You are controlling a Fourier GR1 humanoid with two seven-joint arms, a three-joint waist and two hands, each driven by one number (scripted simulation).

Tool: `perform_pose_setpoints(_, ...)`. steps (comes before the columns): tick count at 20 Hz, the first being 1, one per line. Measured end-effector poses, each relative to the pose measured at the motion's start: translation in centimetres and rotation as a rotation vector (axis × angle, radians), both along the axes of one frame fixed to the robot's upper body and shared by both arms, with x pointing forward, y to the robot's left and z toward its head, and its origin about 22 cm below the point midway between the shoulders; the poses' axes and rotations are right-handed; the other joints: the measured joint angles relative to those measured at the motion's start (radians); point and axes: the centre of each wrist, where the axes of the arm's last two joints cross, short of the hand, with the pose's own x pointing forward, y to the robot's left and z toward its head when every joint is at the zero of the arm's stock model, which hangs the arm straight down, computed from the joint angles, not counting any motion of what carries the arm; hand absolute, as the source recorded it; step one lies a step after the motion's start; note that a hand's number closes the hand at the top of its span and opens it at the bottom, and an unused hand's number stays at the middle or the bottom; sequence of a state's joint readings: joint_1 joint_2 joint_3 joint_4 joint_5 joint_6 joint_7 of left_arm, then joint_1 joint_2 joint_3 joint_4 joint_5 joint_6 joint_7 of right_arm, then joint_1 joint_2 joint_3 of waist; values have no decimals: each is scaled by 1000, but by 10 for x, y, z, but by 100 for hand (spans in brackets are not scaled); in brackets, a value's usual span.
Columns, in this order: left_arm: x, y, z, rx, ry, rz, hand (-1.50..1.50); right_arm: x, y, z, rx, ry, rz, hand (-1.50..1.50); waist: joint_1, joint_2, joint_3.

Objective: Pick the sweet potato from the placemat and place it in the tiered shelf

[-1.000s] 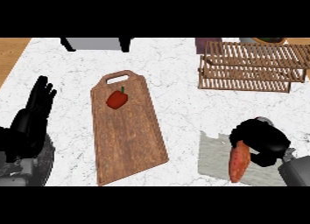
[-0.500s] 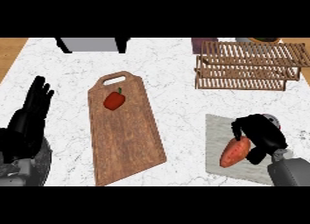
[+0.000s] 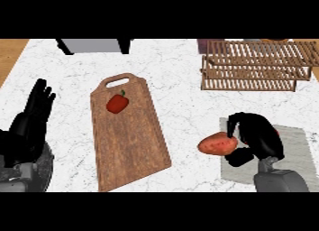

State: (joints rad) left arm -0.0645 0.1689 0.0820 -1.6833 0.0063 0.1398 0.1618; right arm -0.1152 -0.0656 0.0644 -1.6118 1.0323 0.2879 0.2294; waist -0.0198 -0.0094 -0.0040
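Sweet potato (image 3: 217,145) lifted off placemat (image 3: 296,149), right robot hand (image 3: 257,137) gripping

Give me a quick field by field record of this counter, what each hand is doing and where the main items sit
right hand: curled round the sweet potato, at the placemat's left edge
left hand: open, resting at the view's left, fingers up
placemat: grey, front right of the counter
tiered shelf: wooden, back right; nothing visible on it
cutting board: wooden, centre, a red pepper near its handle
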Motion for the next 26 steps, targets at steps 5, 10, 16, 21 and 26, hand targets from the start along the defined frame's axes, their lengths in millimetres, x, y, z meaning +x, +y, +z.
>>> perform_pose_setpoints(5, -2, -2, -1, 5, -3, 4, 0, -10, 8, 65, 169, -169, -125, 150, 0, -1, 2)
perform_pose_setpoints(10, 0, -5, 1, 2, -5, -3, 0, -26, 1, 126, 203, -304, -278, 150, 6, 3, 3)
perform_pose_setpoints(16, 3, -11, 2, -5, -8, -16, 0, -23, -19, 171, 167, -372, -374, 150, 17, 7, 3)
perform_pose_setpoints(21, 7, -10, 3, -2, -9, -14, 0, 2, -41, 176, 182, -408, -423, 150, 21, 9, 4)
perform_pose_setpoints(26, 5, -8, 8, -1, -10, -16, 0, 32, -61, 171, 202, -431, -457, 150, 25, 10, 4)
